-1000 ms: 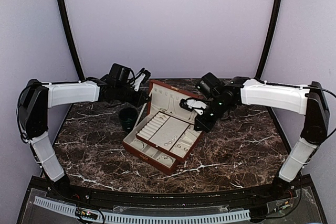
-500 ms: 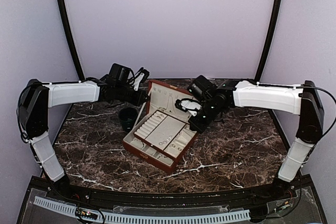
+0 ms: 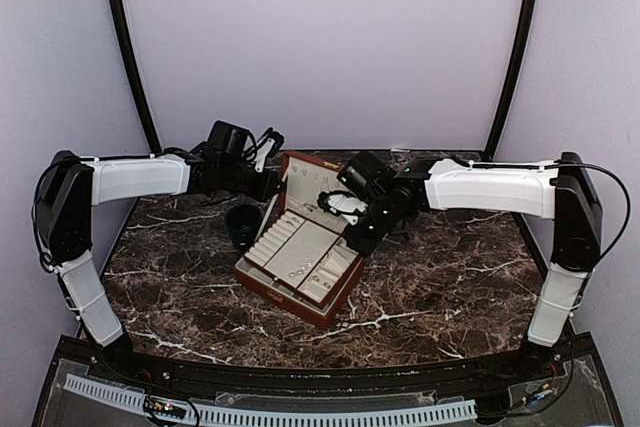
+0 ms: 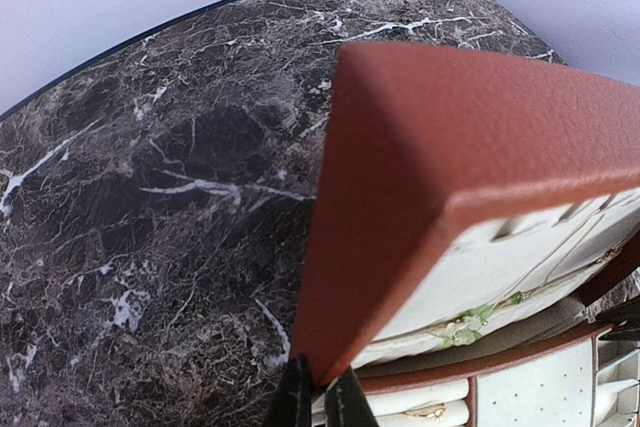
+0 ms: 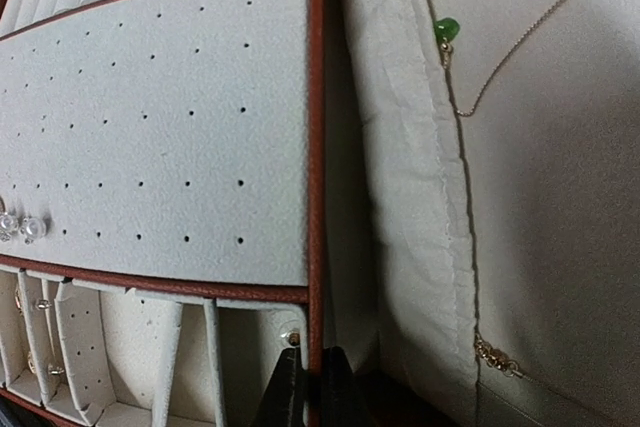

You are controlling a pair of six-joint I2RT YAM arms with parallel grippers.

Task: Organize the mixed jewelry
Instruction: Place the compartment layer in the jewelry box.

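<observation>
The left gripper (image 4: pixel 322 399) is pinched shut on a corner of the bumpy red-brown box lid (image 4: pixel 450 137). The right gripper (image 5: pixel 310 392) is squeezed shut at the brown edge of the soft cream tray (image 5: pixel 160 117) with tiny holes. The jewelry (image 5: pixel 33 229) lies inside the box (image 3: pixel 283 294), including two clear round studs (image 5: pixel 8 225) on the tray and one thin gold chain (image 5: pixel 447 29) on the lid's lining.

The mixed jewelry (image 3: pixel 320 271) lies inside the open box (image 3: pixel 283 299). Two clear studs (image 5: pixel 18 227) sit side by side at the left edge of the perforated cream panel (image 5: pixel 160 127). A thin gold chain (image 5: pixel 520 42) with green beads runs across the cream lid lining (image 5: pixel 570 227). Small gold studs (image 5: pixel 43 304) rest in the narrow compartments (image 5: pixel 130 357) below the panel. A gold ring (image 4: pixel 430 411) lies in another compartment.
</observation>
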